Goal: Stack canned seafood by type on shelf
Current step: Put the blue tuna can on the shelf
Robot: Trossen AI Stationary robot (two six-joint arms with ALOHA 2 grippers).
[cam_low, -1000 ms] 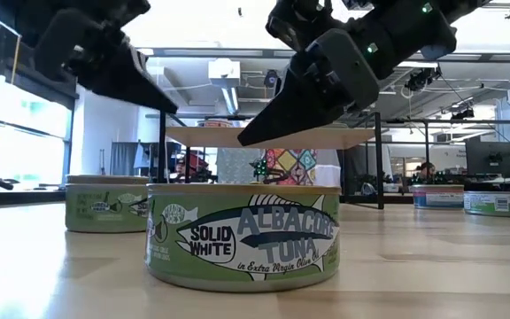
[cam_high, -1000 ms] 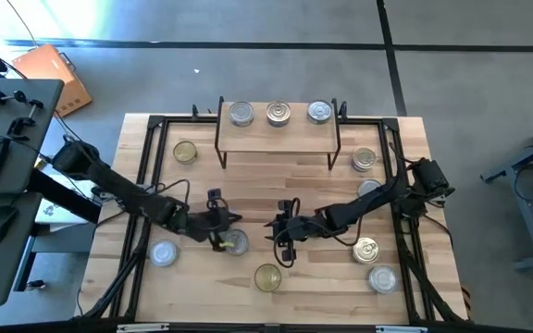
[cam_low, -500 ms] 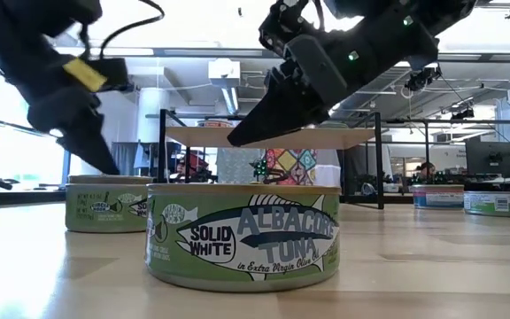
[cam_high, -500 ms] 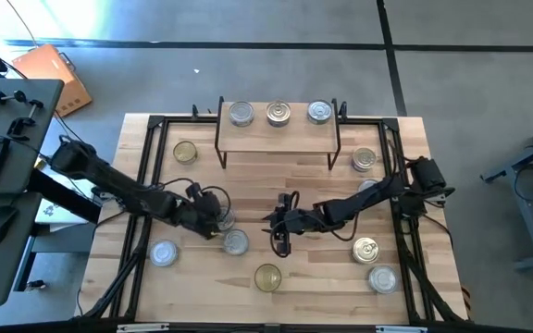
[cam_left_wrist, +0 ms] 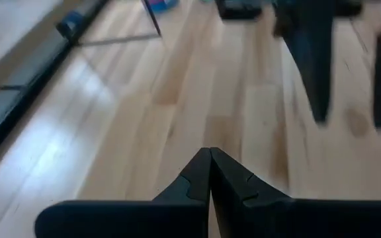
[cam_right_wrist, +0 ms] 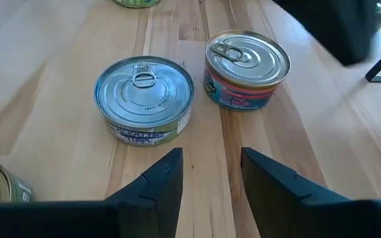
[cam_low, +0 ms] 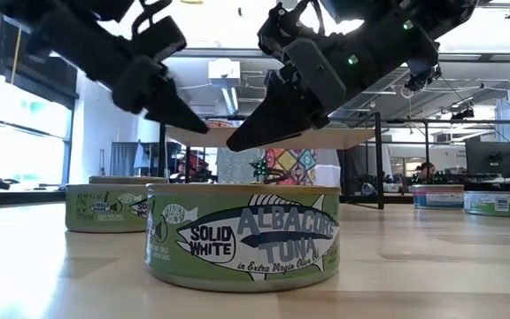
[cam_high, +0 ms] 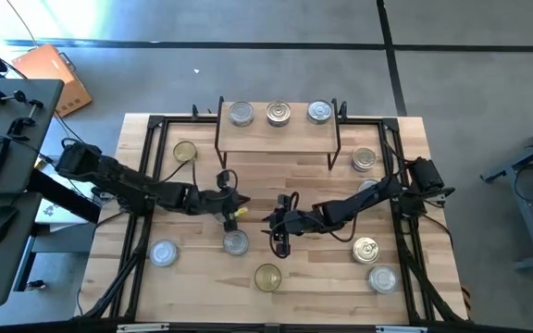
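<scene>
The left arm reaches in from the left edge of the light butcher-block desk, stretched low toward its middle, and the left gripper hangs above bare wood with its dark fingers clenched tip to tip on nothing. The right arm comes from the right edge, bent at the elbow, with the right gripper pointing left near the desk's centre; its fingers stand partly apart and grasp nothing, hovering over bare wood just short of two tins. In the right wrist view these are a silver pull-ring tin with a blue-and-white label and, just beside it, a silver pull-ring tin with a red-and-blue label. The low light-wood shelf on black wire legs stands at the back edge and carries three silver-topped round tins in a row. Other tins lie singly on the desk: a gold-topped one near the back left, a silver one at the front left, a silver one between the grippers, a gold-topped albacore tuna tin at the front edge, and four along the right side.
</scene>
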